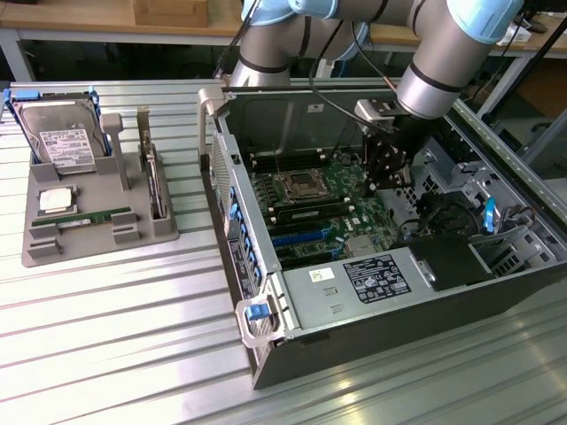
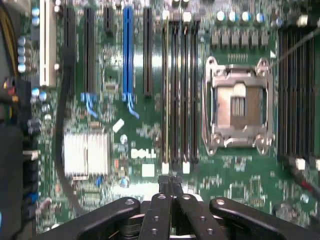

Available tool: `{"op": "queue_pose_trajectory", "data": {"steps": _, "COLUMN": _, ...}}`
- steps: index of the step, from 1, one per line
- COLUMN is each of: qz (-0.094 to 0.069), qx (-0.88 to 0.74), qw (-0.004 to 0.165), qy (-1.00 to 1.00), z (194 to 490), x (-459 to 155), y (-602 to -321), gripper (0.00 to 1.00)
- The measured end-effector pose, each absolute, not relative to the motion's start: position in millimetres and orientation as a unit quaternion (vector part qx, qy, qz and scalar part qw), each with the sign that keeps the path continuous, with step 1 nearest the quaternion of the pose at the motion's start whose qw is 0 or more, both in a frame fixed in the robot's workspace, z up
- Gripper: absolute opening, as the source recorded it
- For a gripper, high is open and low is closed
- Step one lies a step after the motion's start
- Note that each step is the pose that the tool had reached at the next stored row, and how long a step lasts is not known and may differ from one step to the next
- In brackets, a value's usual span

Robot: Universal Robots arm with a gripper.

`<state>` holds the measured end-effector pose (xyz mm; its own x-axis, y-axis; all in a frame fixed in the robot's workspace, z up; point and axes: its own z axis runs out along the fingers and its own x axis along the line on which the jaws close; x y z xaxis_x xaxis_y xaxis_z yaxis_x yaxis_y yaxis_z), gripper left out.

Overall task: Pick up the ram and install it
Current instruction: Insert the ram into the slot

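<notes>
Clenched empty, claw (image 2: 170, 181) hangs over motherboard (image 2: 150, 140); one ram (image 1: 96, 216) lies in tray (image 1: 53, 250).

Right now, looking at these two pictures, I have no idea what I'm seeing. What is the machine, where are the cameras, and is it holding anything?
It is a grey robot arm with blue joints, reaching into an open desktop computer case on a ribbed metal table. One picture comes from a camera off to the side; the other from a camera on the arm's wrist, looking down at the green motherboard.

The black hand is shut with nothing between its fingers, hovering over the board near the silver processor socket.

On the exterior view's left, a grey holder tray carries a silver hard drive, a square silver chip and the long green memory stick, not yet picked up.
</notes>
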<state>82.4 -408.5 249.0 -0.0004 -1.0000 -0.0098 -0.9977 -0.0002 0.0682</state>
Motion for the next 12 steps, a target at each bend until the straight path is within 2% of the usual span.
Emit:
{"op": "queue_pose_trajectory", "data": {"steps": 6, "qz": -0.028, "qx": 0.707, "qw": 0.02, "qy": -0.707, "z": 267, "x": 86, "y": -409, "gripper": 0.1}}
{"op": "queue_pose_trajectory", "data": {"steps": 12, "qz": -0.028, "qx": 0.707, "qw": 0.02, "qy": -0.707, "z": 269, "x": 86, "y": -409, "gripper": 0.1}}
